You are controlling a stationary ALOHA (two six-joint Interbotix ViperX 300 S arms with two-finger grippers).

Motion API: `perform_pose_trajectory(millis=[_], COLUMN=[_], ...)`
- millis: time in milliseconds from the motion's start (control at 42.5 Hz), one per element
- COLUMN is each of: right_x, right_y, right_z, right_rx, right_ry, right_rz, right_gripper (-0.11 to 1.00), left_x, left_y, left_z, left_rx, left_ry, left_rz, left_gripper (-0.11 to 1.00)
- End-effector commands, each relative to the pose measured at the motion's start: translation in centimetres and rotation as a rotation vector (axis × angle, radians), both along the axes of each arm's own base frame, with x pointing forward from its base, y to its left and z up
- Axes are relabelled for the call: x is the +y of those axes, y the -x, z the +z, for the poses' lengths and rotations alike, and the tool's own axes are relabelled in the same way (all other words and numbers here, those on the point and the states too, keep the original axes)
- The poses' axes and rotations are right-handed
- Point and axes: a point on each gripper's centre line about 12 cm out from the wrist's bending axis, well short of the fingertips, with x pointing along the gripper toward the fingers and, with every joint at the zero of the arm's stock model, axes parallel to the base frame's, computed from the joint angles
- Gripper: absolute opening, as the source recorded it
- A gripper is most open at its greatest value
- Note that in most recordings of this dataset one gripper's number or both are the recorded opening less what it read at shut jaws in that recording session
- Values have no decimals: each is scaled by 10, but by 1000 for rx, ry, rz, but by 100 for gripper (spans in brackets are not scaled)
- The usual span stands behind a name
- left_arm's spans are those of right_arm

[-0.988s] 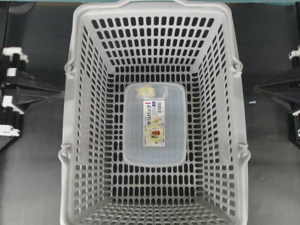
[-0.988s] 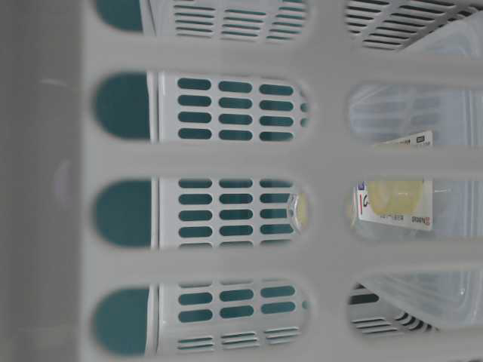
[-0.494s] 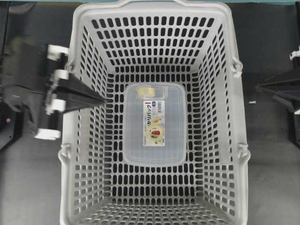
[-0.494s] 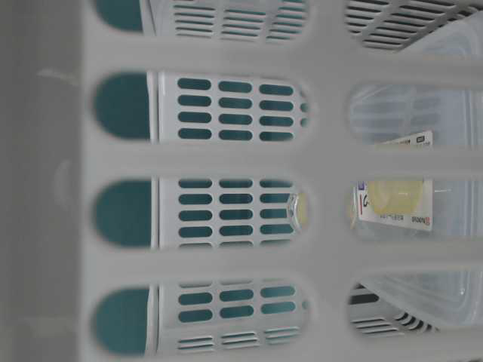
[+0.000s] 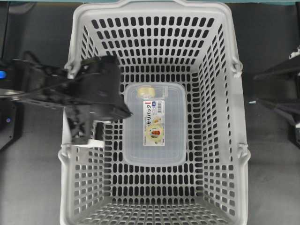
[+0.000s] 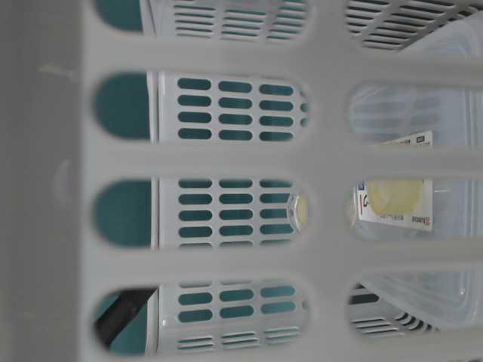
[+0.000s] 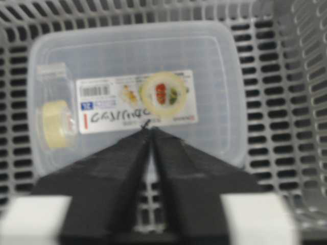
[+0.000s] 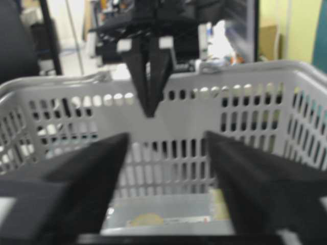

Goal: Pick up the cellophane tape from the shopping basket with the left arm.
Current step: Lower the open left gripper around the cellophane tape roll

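Observation:
The cellophane tape [image 5: 146, 91] is a small pale yellowish ring lying on the far end of the clear lidded box [image 5: 154, 150], on the floor of the light grey shopping basket [image 5: 154, 42]. In the left wrist view the tape [image 7: 55, 124] lies at the box's left end. My left gripper [image 5: 125, 112] is shut and empty, reaching over the basket's left wall. In the left wrist view my left gripper [image 7: 148, 130] points at the box's printed label [image 7: 135, 102], to the right of the tape. My right gripper [image 5: 269, 89] is open and empty outside the basket's right wall.
The basket [image 7: 286, 102] has tall slotted walls on all sides of the box [image 7: 214, 76]. In the right wrist view my left gripper [image 8: 149, 109] hangs above the far wall [image 8: 230, 102]. Dark table surface [image 5: 33, 187] lies on both sides of the basket.
My left arm has swung in from outside the basket, over its left wall, toward the box. A dark part of it now shows through a low slot in the table-level view. The right gripper stays put.

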Motion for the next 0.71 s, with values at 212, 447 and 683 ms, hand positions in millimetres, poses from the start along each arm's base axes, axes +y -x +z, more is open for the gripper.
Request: perform_pose_trajectory(millis=[212, 447, 683], right_x=[0, 0, 0], right_y=[0, 2, 4], right_z=[5, 7, 10], right_rx=[-17, -28, -40], right_ry=[-4, -3, -4], right_rz=[-1, 0, 0], right_gripper=[77, 77, 77], left_x=[-6, -8, -14], left_y=[-39, -70, -83], left_z=[-6, -34, -59], left_rx=[99, 216, 274], left_ry=[1, 13, 8], left_rz=[9, 41, 37], left_gripper=[74, 89, 89])
